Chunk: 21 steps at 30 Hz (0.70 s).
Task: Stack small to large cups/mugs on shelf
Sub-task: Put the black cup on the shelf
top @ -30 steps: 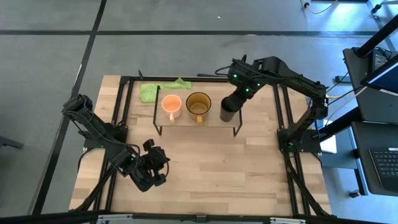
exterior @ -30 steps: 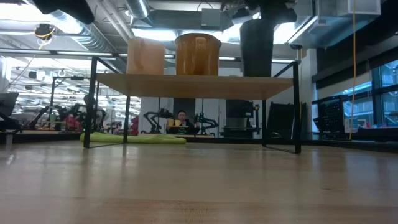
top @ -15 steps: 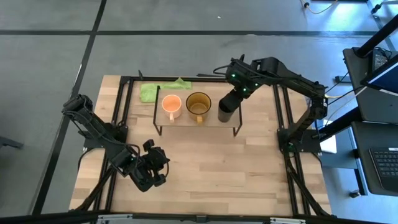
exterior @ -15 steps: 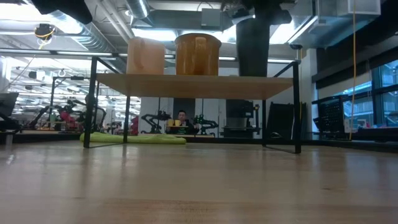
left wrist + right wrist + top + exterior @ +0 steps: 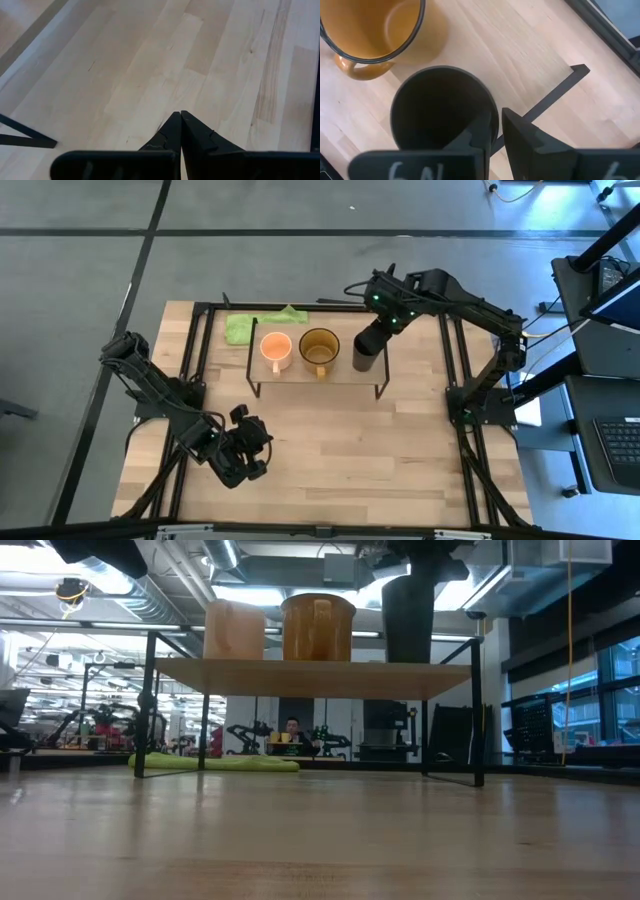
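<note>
The light-wood shelf stands at the table's far middle. On it, in a row, stand the light-orange mug, the olive-yellow mug and the black cup at the right end. In the low view the black cup is upright and reaches down to the board's top edge. My right gripper is shut on the black cup. My left gripper is shut and empty low over the table's near left, and its tips point at bare wood. My right gripper pinches the black cup's rim on the side away from the olive-yellow mug. One finger is inside the cup and the other outside. The fingers come from above, pointing down. The cup is upright, its base at the shelf board.
A green cloth lies on the table behind the shelf's left end and shows under the shelf in the low view. Black frame rails run along the table's sides. A person sits far off in the room.
My right gripper has carried the black cup a little along the shelf toward the olive-yellow mug, then eased back slightly. The cup has stayed upright in the hold.
</note>
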{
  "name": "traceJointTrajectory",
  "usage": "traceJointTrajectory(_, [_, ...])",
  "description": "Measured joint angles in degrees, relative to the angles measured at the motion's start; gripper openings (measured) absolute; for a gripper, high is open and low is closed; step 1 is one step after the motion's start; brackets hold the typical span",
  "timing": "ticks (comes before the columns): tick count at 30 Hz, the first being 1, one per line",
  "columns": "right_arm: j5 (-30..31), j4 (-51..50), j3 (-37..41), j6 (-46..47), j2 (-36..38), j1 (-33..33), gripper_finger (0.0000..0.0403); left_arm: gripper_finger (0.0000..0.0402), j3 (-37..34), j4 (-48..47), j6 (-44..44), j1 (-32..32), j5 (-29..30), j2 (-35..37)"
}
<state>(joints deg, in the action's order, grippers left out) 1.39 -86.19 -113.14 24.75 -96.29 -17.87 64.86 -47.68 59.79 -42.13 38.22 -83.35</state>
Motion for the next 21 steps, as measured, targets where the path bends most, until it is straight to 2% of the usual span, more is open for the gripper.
traceJointTrajectory(21, [2.03, 2.62, 0.02, -1.1, 0.0, -0.04, 0.0049, 0.0, 0.0, 0.44, 0.0, 0.0, -0.47, 0.0])
